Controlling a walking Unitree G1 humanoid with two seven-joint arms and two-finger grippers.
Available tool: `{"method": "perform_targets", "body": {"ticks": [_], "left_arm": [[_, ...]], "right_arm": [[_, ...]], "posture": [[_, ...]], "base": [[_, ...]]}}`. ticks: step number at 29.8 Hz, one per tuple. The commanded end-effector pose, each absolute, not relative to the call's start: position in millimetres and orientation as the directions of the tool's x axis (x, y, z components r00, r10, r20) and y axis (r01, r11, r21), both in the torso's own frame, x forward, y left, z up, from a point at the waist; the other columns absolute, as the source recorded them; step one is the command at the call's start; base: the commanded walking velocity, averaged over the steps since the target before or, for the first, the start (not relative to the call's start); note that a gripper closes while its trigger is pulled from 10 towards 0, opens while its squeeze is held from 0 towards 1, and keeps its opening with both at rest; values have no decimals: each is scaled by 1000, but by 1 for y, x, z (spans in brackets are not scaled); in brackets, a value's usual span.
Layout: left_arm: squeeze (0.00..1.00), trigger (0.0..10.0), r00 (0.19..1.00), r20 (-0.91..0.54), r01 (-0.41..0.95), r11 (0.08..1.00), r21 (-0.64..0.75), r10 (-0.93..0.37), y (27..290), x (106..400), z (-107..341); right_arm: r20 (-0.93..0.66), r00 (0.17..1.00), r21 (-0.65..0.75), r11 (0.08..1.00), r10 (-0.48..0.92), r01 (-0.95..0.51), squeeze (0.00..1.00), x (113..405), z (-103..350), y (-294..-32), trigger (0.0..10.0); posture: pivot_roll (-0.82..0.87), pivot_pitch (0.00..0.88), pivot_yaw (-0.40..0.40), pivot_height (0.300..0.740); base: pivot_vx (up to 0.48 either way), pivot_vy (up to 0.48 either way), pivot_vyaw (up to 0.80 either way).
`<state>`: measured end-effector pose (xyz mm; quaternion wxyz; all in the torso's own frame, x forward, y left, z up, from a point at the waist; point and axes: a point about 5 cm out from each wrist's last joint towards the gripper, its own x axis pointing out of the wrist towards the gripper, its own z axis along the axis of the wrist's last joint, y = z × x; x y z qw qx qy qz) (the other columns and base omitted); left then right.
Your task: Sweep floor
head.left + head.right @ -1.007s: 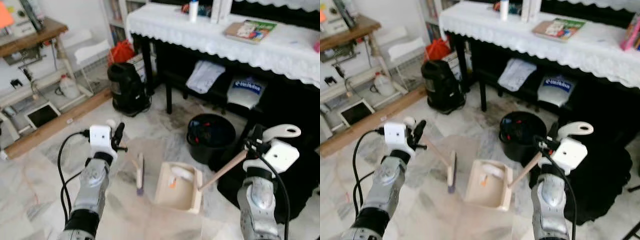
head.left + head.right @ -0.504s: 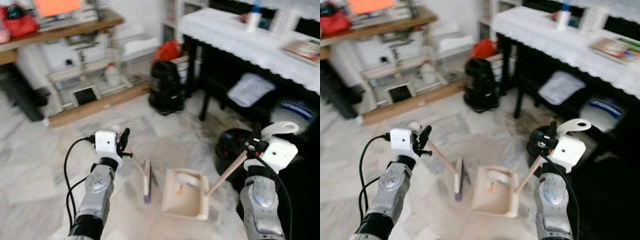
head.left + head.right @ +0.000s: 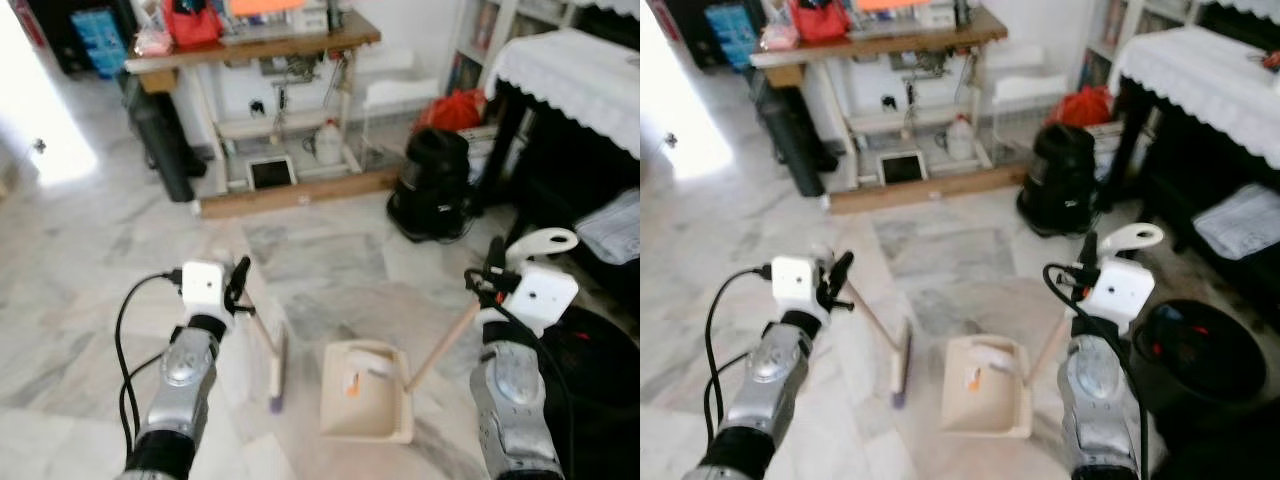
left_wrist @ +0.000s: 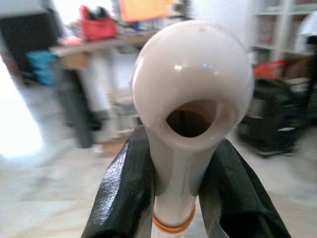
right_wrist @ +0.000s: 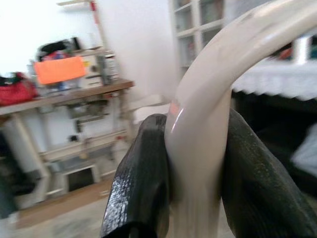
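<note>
On the marble floor (image 3: 90,250), a broom (image 3: 275,365) is pinched by the left gripper (image 3: 238,285); at 3 o'clock, the dustpan (image 3: 365,405) handle is pinched by the right gripper (image 3: 490,285).

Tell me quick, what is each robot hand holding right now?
Left end effector: shut on the broom handle.
Right end effector: shut on the dustpan handle; the dustpan sits on the floor.
</note>
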<state>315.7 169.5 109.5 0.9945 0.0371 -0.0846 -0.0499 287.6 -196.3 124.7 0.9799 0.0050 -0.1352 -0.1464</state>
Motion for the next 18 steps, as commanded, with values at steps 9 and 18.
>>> {"method": "perform_targets", "body": {"ticks": [9, 18], "left_arm": [[0, 10000, 971, 222, 71, 993, 99, -92, 169, 315, 123], [0, 10000, 972, 216, 69, 992, 103, -90, 166, 314, 123]], "right_arm": [[308, 914, 36, 963, -264, 266, 0, 289, 136, -195, 10000], [298, 913, 68, 960, -280, 272, 0, 288, 136, -195, 10000]], "posture": [[-47, 20, 42, 740], [-46, 39, 49, 740]], "base": [[0, 0, 800], [0, 0, 800]]}}
